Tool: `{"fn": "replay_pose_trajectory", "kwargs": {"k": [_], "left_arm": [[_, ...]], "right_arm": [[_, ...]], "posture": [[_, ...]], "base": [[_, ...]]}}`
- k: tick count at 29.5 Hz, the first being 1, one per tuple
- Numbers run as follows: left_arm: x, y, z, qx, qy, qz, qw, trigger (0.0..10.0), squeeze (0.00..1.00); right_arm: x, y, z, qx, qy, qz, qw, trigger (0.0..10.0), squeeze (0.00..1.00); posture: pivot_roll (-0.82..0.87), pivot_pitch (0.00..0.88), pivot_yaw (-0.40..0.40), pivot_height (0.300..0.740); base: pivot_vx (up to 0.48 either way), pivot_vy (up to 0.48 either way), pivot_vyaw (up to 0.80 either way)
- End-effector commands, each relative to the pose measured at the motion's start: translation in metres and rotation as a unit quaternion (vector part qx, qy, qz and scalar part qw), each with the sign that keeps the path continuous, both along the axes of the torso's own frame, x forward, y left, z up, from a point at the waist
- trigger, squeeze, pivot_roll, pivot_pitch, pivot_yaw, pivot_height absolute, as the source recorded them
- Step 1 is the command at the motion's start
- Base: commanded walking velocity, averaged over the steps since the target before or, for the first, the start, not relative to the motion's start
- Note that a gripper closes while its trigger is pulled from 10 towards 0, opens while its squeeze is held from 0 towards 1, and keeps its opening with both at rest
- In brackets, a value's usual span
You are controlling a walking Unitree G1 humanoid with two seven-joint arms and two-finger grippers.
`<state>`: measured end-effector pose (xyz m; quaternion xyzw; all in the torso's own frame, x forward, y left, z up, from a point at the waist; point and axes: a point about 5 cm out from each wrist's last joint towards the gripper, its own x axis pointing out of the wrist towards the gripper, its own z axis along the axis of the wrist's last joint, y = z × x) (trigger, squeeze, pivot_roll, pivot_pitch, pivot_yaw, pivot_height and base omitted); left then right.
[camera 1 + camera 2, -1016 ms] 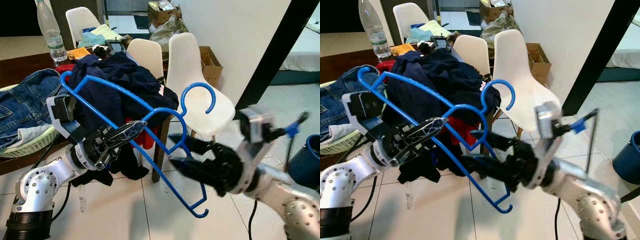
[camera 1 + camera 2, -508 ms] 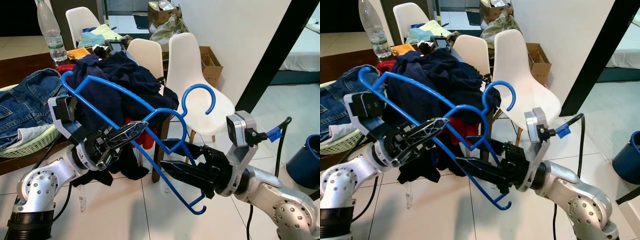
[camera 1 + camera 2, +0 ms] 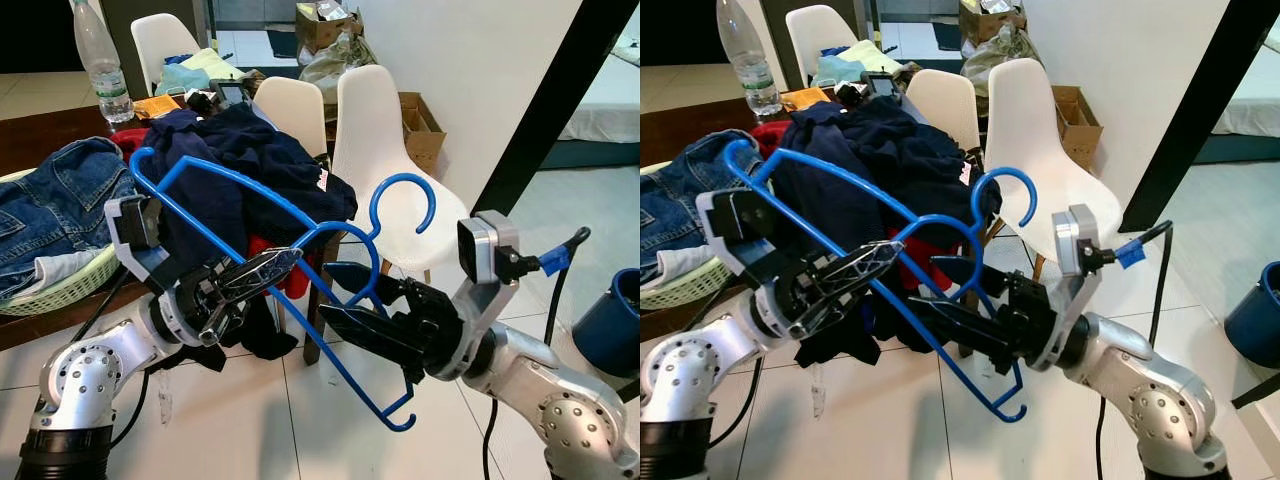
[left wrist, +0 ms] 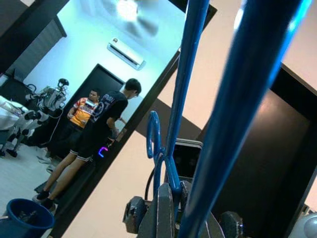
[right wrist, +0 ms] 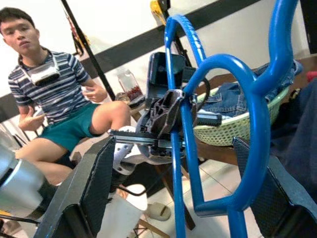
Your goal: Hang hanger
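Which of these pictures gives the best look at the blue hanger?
The left eye view: the whole blue hanger shows there, hook to lower bar, held by the left gripper. The right eye view matches. The wrist views catch only close-up bars, at the grippers' fingers.

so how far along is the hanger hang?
Done: the left gripper has the blue hanger lifted, jaws shut on its lower bar. In hand: the right gripper sits open around the hanger's neck, not yet closed. Left: carrying it to a rail and hooking it.
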<state>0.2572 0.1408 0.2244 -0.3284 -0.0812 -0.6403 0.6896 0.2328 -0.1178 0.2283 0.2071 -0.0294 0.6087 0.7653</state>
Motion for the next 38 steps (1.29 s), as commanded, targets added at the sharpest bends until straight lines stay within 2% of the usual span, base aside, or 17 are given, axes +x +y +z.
{"fn": "replay_pose_trajectory", "kwargs": {"k": [1,4,5,19,23,25,30,31,32,34,35,38], "left_arm": [[-0.008,-0.009,0.003,-0.011,-0.008,-0.039,0.999,0.0,0.00],[-0.008,-0.009,0.003,-0.011,-0.008,-0.038,0.999,0.0,0.00],[-0.008,-0.008,0.003,-0.011,-0.008,-0.038,0.999,0.0,0.00],[-0.007,-0.007,0.003,-0.009,-0.009,-0.036,0.999,0.0,0.00],[-0.006,-0.002,0.002,-0.004,-0.009,-0.028,1.000,0.0,0.00],[-0.004,0.006,0.003,0.002,-0.010,-0.012,1.000,0.0,0.00],[-0.003,0.009,0.003,0.003,-0.011,-0.006,1.000,0.0,0.00],[-0.002,0.010,0.004,0.003,-0.011,-0.004,1.000,0.0,0.00],[-0.003,0.010,0.005,0.002,-0.012,-0.006,1.000,0.0,0.00],[-0.003,0.010,0.005,0.002,-0.012,-0.006,1.000,0.0,0.00],[-0.003,0.009,0.005,0.001,-0.013,-0.009,1.000,0.0,0.00],[-0.005,0.007,0.005,0.000,-0.012,-0.013,1.000,0.0,0.00]], "right_arm": [[0.003,0.000,-0.003,-0.025,-0.002,-0.006,1.000,10.0,0.00],[0.002,0.002,-0.006,-0.038,-0.002,0.001,0.999,10.0,0.00],[0.002,0.003,-0.008,-0.047,0.001,0.006,0.999,0.0,0.00],[0.003,0.000,-0.007,-0.032,0.006,0.003,0.999,0.0,0.00],[0.003,-0.005,-0.002,-0.013,0.002,0.011,1.000,0.0,0.00],[0.000,-0.011,0.001,-0.003,-0.007,0.025,1.000,0.0,0.00],[0.000,-0.013,0.001,-0.008,-0.010,0.025,1.000,0.0,0.00],[0.002,-0.015,-0.001,-0.016,-0.012,0.013,1.000,10.0,0.00],[0.005,-0.017,-0.002,-0.018,-0.012,0.002,1.000,10.0,0.26],[0.005,-0.017,-0.002,-0.018,-0.012,0.002,1.000,10.0,0.26],[0.008,-0.019,-0.001,-0.018,-0.014,-0.009,1.000,10.0,1.00],[0.011,-0.023,0.001,-0.021,-0.023,-0.024,0.999,10.0,1.00]], "posture": [[0.12,0.111,-0.033,0.740],[0.12,0.111,-0.033,0.740],[0.12,0.112,-0.033,0.740],[0.11,0.108,-0.032,0.740],[0.11,0.106,-0.033,0.740],[0.12,0.105,-0.032,0.740],[0.12,0.105,-0.032,0.740],[0.12,0.106,-0.032,0.740],[0.12,0.107,-0.032,0.740],[0.12,0.107,-0.032,0.740],[0.12,0.107,-0.032,0.740],[0.12,0.107,-0.032,0.740]], "base": [[0.000,0.000,0.00],[0.000,0.000,0.00],[0.000,0.000,0.00],[0.000,0.000,0.00],[0.000,0.000,0.00],[0.000,0.000,0.00],[0.000,0.000,0.00],[0.000,0.000,0.00],[0.000,0.000,0.00],[0.000,0.000,0.00],[0.000,0.000,0.00],[0.000,0.000,0.00]]}}
